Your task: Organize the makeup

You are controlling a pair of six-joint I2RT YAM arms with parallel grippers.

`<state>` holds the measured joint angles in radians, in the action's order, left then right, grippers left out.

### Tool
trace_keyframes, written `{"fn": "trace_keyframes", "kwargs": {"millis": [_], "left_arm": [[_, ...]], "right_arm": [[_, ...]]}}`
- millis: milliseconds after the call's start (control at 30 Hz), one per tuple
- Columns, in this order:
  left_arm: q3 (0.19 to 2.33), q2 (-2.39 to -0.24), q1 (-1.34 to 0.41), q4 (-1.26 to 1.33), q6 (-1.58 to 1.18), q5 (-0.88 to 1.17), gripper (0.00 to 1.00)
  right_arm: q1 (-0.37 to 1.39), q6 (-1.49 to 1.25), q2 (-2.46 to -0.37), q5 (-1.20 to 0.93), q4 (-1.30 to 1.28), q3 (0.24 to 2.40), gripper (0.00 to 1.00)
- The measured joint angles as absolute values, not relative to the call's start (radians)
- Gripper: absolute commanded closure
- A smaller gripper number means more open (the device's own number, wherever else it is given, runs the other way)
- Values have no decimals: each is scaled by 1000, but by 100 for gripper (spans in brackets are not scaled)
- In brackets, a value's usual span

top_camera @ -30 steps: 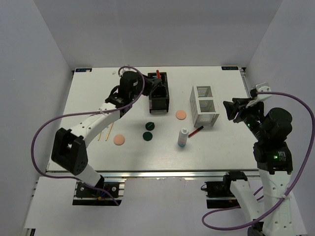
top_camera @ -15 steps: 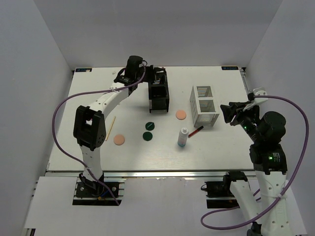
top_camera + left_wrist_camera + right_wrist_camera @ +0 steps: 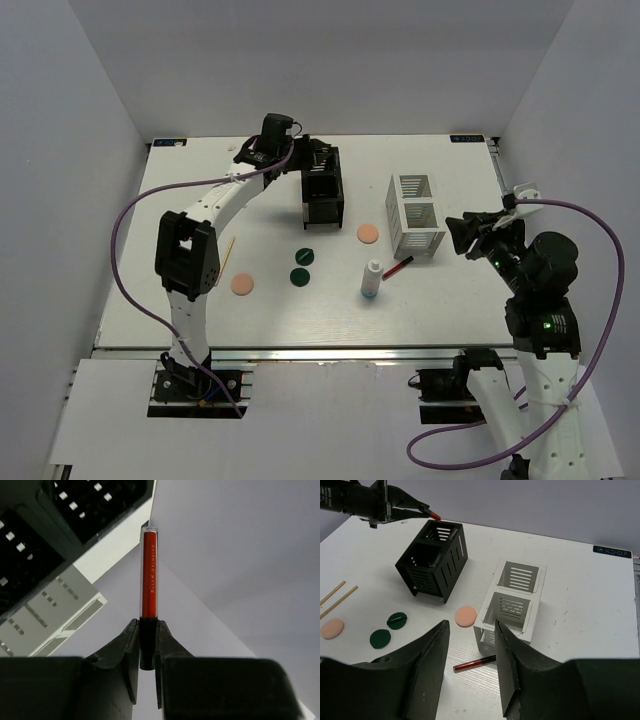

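My left gripper [image 3: 148,625] is shut on the black cap of a red pencil-like tube [image 3: 149,575], which points away from the wrist. In the top view the left gripper [image 3: 308,150] hovers at the back end of the black organizer [image 3: 322,190]. On the table lie a second red tube [image 3: 399,267], a white bottle [image 3: 372,280], two peach puffs [image 3: 368,233] [image 3: 242,284], two green discs [image 3: 306,255] [image 3: 299,276] and tan sticks [image 3: 337,597]. My right gripper [image 3: 471,625] is open and empty, raised to the right of the white organizer [image 3: 415,213].
The black organizer [image 3: 432,560] and white organizer [image 3: 515,600] stand upright side by side with their compartments open at the top. Purple cables loop from both arms. Grey walls close in the table at the back and both sides.
The left arm has swung round and now stretches straight toward the back, its gripper still at the black organizer with the tube. The right arm has sunk slightly.
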<state>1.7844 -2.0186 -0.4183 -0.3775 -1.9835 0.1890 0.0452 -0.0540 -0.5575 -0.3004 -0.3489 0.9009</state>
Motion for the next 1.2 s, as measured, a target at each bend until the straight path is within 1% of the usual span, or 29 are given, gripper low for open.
{"fn": "trace_keyframes", "kwargs": {"millis": [333,367,467,500,533,567,600,667,700,733,800,833,900,967,1000,1033,1067,1100,1133,1167,1200], "left_arm": [[1788,-2109,-408,-404,-1991,166,100],[1780,-2108,-408,-403,-1990,165,92],[1772,-2109,-406,-398,-1991,165,74],[1772,-2109,-404,-391,-1990,165,57],[1772,-2109,-402,-381,-1987,165,51],[1772,-2109,-402,-373,-1988,166,48],[1772,-2109,-402,-366,-1992,166,37],[1772,-2109,-401,-355,-1994,167,34],[1772,-2109,-401,-349,-1997,167,33],[1772,-2109,-401,-342,-1997,168,33],[1772,-2109,-401,-329,-1998,169,33],[1771,-2109,-401,-321,-1998,170,34],[1757,-2106,-401,-296,-1998,174,40],[1737,-2102,-401,-270,-2002,180,68],[1726,-2098,-400,-254,-2006,184,80],[1714,-2094,-398,-234,-2003,195,89],[1702,-2085,-395,-212,-2003,205,100],[1684,-2072,-391,-183,-2005,217,100],[1653,-2049,-384,-138,-1998,236,100],[1612,-2019,-376,-84,-1990,255,96],[1554,-1980,-365,-8,-1987,271,90]], "right_arm": [[45,-49,-548,-305,-349,886,51],[45,-49,-546,-305,-349,886,51],[45,-49,-544,-306,-349,886,50],[45,-49,-544,-306,-349,886,50],[45,-49,-544,-306,-349,886,49],[45,-49,-544,-306,-349,886,48],[45,-47,-544,-306,-349,886,48],[45,-44,-544,-310,-349,886,47],[45,-42,-544,-310,-349,886,44],[45,-40,-544,-313,-349,886,42],[45,-29,-544,-325,-350,885,35],[45,-15,-544,-334,-353,885,28],[45,38,-544,-387,-358,884,28],[44,137,-542,-469,-369,875,34],[44,208,-540,-534,-387,868,44],[43,281,-542,-593,-418,865,48],[43,385,-546,-656,-468,863,52],[43,508,-556,-717,-532,863,57],[43,619,-570,-763,-593,863,59],[44,752,-596,-801,-667,863,60],[44,889,-636,-830,-752,865,60]]}}
